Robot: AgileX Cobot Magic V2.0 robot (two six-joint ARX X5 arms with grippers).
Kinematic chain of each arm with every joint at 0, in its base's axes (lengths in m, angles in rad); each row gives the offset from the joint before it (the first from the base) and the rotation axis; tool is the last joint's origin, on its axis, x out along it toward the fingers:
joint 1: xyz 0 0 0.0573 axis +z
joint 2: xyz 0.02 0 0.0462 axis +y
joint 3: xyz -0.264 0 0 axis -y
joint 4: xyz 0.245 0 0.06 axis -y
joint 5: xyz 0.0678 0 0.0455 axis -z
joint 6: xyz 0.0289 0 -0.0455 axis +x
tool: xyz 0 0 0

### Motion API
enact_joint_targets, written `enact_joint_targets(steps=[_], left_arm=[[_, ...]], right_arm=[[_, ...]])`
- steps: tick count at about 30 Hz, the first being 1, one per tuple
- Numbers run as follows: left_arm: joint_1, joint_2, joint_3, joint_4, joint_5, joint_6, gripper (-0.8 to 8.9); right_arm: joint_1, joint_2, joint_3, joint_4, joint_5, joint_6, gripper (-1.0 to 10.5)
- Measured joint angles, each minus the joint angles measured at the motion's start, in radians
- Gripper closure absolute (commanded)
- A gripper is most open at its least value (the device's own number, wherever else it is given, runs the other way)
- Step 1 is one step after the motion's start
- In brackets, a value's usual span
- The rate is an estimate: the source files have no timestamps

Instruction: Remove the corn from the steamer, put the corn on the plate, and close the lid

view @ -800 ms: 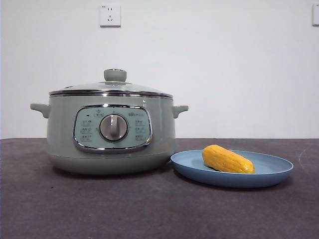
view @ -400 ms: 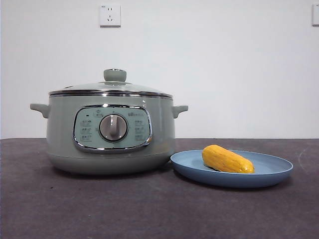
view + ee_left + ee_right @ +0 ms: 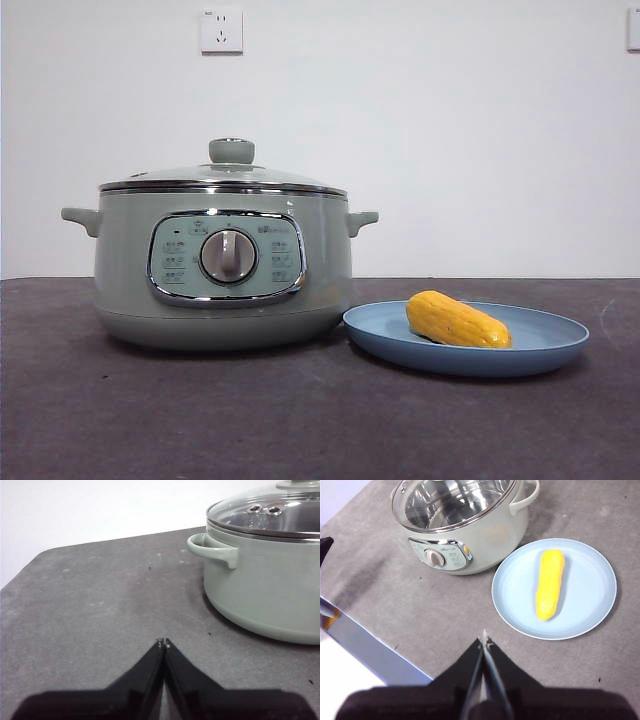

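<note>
The sage-green steamer (image 3: 222, 268) stands on the left of the table with its glass lid (image 3: 222, 176) seated on the rim. The corn (image 3: 457, 320) lies on the light-blue plate (image 3: 540, 345) just to its right. In the right wrist view the corn (image 3: 549, 584) rests lengthwise on the plate (image 3: 585, 587) beside the steamer (image 3: 470, 535); my right gripper (image 3: 484, 641) hovers shut above the table in front of them. My left gripper (image 3: 163, 642) is shut and empty, low over the table beside the steamer (image 3: 265, 590), whose lid (image 3: 270, 512) is in place.
A wall socket (image 3: 221, 30) is on the white wall behind. The table's front edge (image 3: 365, 645) shows in the right wrist view. Neither arm appears in the front view.
</note>
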Motion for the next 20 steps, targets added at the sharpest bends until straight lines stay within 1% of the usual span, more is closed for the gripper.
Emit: enact_joint_targets(steps=[18,20], left_arm=[[0.0,0.0,0.0,0.0,0.0,-0.001,8.17],[0.0,0.0,0.0,0.0,0.0,-0.001,8.17]], right_arm=[[0.0,0.0,0.0,0.0,0.0,0.0,9.5],[0.0,0.0,0.0,0.005,0.001,-0.016,9.5]])
